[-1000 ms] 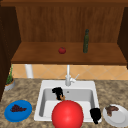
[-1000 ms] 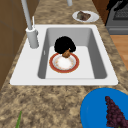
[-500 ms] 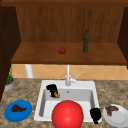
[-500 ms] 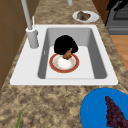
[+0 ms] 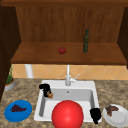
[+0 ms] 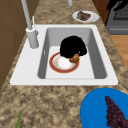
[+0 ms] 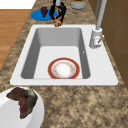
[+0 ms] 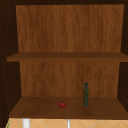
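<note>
Your left hand (image 5: 45, 89) hangs over the sink's (image 5: 42, 100) far-left corner, fingers pinched on a small brown food morsel (image 5: 50, 95) away from the red-rimmed plate (image 7: 63, 68). Your right hand (image 5: 95, 115) idles by the near-right rim; I can't tell its fingers' state.

1. The front view faces the sink (image 5: 67, 98) and the shelf (image 5: 67, 56) above it.
2. The left side view looks along the counter (image 6: 50, 105), close over the sink.
3. The right side view looks back the opposite way; both share the plate (image 7: 63, 68).
4. The upper view faces the shelf, sharing the bottle (image 8: 86, 95) with the front view.
</note>
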Available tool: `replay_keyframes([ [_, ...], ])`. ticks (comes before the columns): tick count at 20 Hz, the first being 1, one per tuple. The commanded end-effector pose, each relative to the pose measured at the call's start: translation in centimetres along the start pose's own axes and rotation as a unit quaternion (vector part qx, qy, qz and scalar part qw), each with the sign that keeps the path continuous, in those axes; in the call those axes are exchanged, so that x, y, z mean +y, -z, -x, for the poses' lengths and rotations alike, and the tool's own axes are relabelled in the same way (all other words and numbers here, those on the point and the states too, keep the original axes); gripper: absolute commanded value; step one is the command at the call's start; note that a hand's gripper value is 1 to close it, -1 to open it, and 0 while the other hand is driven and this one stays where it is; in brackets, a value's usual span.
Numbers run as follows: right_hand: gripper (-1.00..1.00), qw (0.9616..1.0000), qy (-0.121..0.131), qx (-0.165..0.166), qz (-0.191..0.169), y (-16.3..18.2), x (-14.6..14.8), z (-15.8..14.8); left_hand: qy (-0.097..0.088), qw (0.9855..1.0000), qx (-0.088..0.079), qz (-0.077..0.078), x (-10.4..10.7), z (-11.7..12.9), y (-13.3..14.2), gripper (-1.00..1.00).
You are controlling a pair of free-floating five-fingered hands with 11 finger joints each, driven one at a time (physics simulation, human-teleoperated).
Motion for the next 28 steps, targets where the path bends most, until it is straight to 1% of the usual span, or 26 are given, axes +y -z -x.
replay_keyframes([
  [1,0.00,1.0000,0.000,0.000,0.000,0.0,0.0,0.0,-0.020,0.9996,0.011,-0.014,0.8,-2.7,-1.3,1.00],
  [4,0.00,1.0000,0.000,0.000,0.000,0.0,0.0,0.0,-0.023,0.9995,0.015,-0.016,1.5,-4.7,-2.3,1.00],
  [7,0.00,1.0000,0.000,0.000,0.000,0.0,0.0,0.0,-0.031,0.9992,0.017,-0.019,2.3,-6.7,-3.3,1.00],
  [9,0.00,1.0000,0.000,0.000,0.000,0.0,0.0,0.0,-0.032,0.9992,0.017,-0.018,2.6,-8.0,-3.8,1.00],
  [10,0.00,1.0000,0.000,0.000,0.000,0.0,0.0,0.0,-0.032,0.9992,0.019,-0.015,2.5,-8.8,-3.9,1.00],
  [16,0.00,1.0000,0.000,0.000,0.000,0.0,0.0,0.0,-0.035,0.9991,0.018,-0.014,3.2,-13.3,-5.3,1.00],
  [20,0.00,1.0000,0.000,0.000,0.000,0.0,0.0,0.0,-0.034,0.9991,0.019,-0.015,3.1,-15.9,-6.6,1.00],
  [24,0.00,1.0000,0.000,0.000,0.000,0.0,0.0,0.0,-0.035,0.9991,0.021,-0.010,2.3,-17.7,-8.2,1.00],
  [28,0.00,1.0000,0.000,0.000,0.000,0.0,0.0,0.0,-0.038,0.9990,0.023,-0.010,1.9,-19.6,-9.8,1.00],
])
